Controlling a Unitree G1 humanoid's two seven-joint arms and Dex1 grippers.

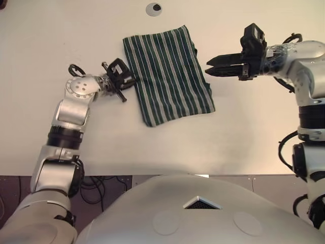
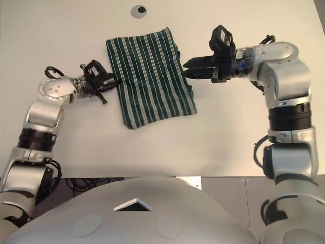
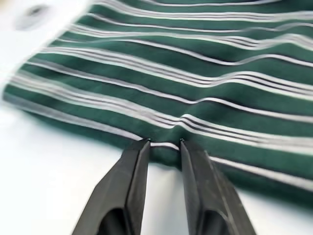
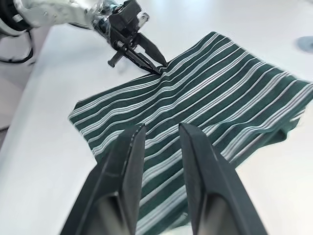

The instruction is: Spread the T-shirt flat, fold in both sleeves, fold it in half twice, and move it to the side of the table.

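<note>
The left gripper's [image 3: 162,143] jaws stand a little apart, a narrow gap between them. Their tips sit right at the near edge of the T-shirt [image 1: 167,76], where the cloth rises in a small ridge. I cannot tell whether any cloth is pinched. In the left eye view this gripper is left of centre, at the shirt's left edge about halfway along it. Its arm runs down to the lower left corner of the frame.

The right gripper's [image 4: 161,128] jaws are also apart and hold nothing. In the left eye view they point leftward from the upper right of the frame, and their tips are just beside the shirt's right edge. Whether they touch it cannot be made out. The arm bends back to the right edge of the frame.

The T-shirt is dark green with thin white stripes. It lies folded into a rough rectangle in the upper middle of the left eye view, between the two grippers. It is turned slightly, so its long sides slant from upper left to lower right. A bit of an under layer peeks out along its right edge.

It lies on a plain white desk [image 1: 61,30]. A small round grey disc [image 1: 154,8] with a dark centre sits at the top of the frame, apart from the shirt.
</note>
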